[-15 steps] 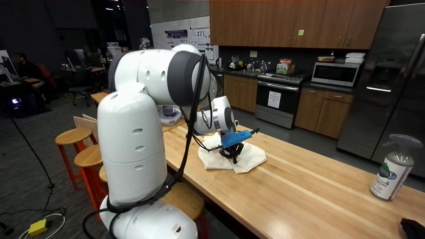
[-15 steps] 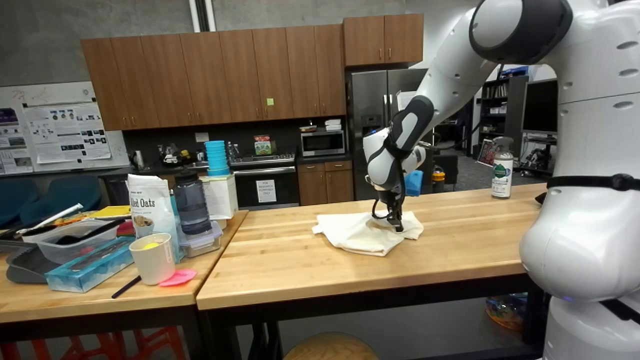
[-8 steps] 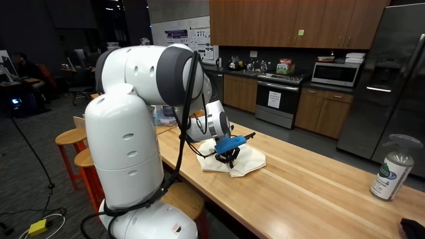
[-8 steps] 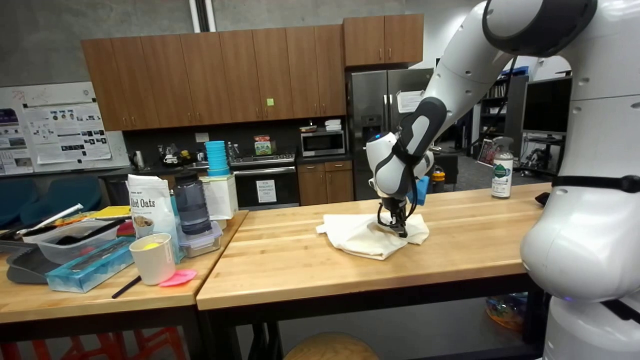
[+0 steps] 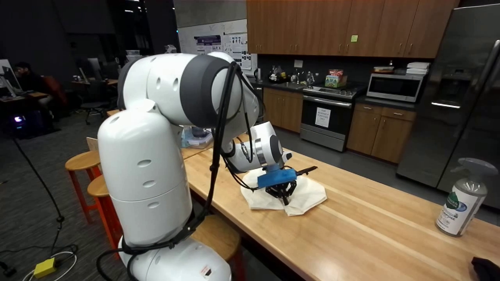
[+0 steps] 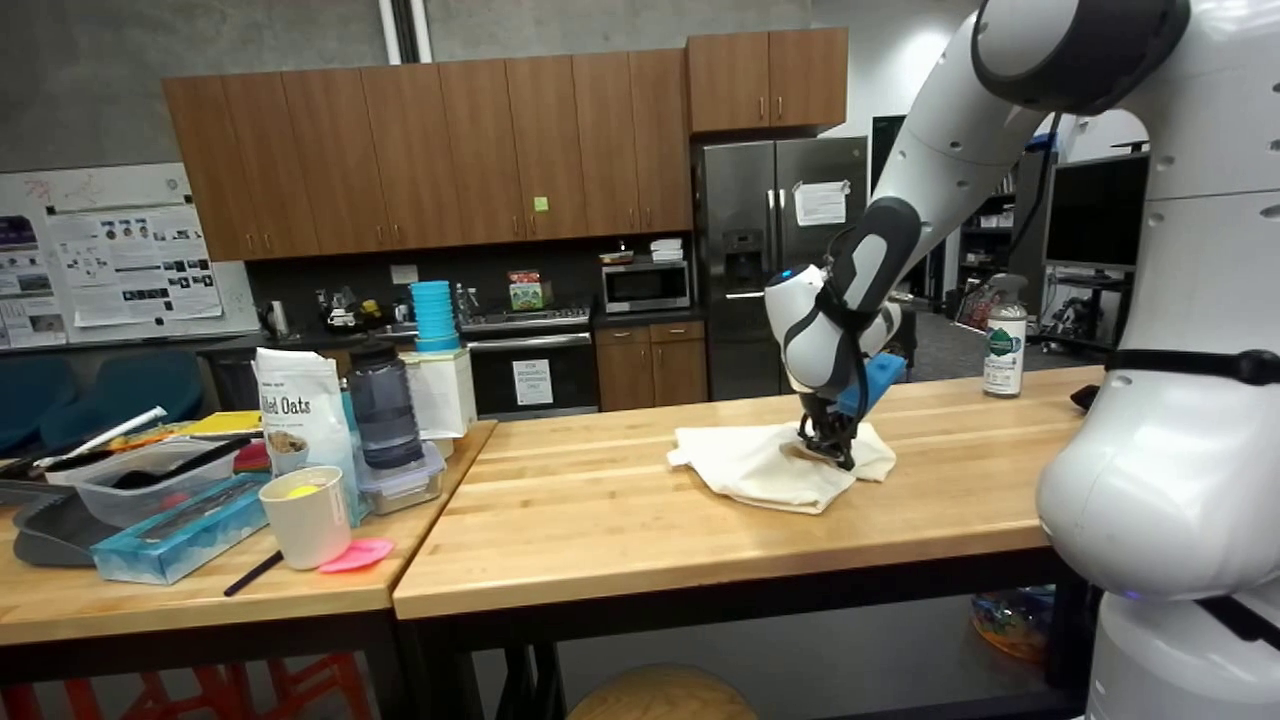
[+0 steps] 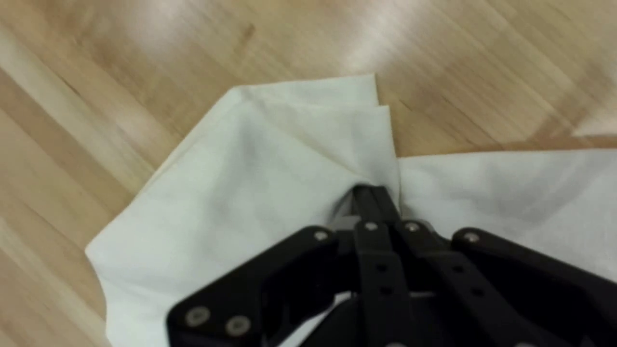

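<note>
We saw the gripper (image 7: 368, 190) pointing down at a cream cloth (image 7: 193, 226), its two fingers (image 7: 371, 243) closed side by side with the tips down on the fabric. We could not tell whether a fold was pinched between them. The cloth lay on the wooden worktop (image 5: 371, 230), loosely spread with soft creases, and we saw in both exterior views that it reached out on either side of the gripper. In the wrist view we made out two layered corners near the fingertips, one lying over the other, and a straight edge running off to the right of that view. We noticed a blue piece (image 5: 276, 178) fixed just above the gripper.

In both exterior views we found a spray bottle (image 5: 461, 207) standing upright on the same worktop, well apart from the cloth. On the adjoining table (image 6: 320, 592), in an exterior view, we saw a bag of oats (image 6: 300, 400) near a dark bottle (image 6: 385, 420) and a clear lidded container (image 6: 405, 488); in front of them stood a pale mug (image 6: 305, 530) with a yellow thing (image 6: 300, 492) inside, and a pink thing (image 6: 358, 555) lay just beside its base. Farther back we saw an oven (image 5: 338, 117) and a microwave (image 5: 395, 86)
</note>
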Robot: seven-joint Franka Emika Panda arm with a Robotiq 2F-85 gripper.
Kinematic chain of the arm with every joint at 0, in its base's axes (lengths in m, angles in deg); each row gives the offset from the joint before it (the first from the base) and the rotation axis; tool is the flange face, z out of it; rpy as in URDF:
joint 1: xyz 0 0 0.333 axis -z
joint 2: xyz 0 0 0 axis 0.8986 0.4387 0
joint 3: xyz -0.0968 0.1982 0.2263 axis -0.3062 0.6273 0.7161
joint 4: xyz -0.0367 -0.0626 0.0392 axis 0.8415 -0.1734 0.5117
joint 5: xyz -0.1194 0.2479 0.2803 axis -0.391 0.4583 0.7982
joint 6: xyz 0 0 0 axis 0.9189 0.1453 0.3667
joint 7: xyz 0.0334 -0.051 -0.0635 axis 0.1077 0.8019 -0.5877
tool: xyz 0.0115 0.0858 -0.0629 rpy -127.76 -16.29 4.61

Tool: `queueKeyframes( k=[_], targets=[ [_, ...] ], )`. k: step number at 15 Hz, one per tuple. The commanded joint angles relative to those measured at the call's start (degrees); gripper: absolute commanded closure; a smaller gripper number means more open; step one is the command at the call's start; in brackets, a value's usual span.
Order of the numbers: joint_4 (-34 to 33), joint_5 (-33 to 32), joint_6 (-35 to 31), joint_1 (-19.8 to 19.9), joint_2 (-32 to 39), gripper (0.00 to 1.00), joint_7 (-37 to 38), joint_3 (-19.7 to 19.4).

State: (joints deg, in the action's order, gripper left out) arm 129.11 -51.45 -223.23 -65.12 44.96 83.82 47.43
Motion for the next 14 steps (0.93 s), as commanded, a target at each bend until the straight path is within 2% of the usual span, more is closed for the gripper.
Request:
queueKeyframes(
  k=[1, 4, 5, 9, 11, 14],
  targets=[
    [4.2, -2.9, -1.0, 3.9, -1.6, 1.0, 7.1, -3.7],
    [5.1, -3.8, -0.3, 7.0, -2.5, 1.0, 11.8, -6.5],
    [8.2, -4.4, -0.2, 9.5, -6.2, 1.0, 10.8, -8.8],
    [6.8, -5.1, 1.5, 14.1, -4.9, 1.0, 13.1, -12.0],
    [3.9, -3.7, 0.6, 15.4, -0.6, 1.0, 11.3, -13.0],
    [-2.2, -2.4, 0.7, 13.5, 7.2, 1.0, 9.9, -11.6]
  ],
)
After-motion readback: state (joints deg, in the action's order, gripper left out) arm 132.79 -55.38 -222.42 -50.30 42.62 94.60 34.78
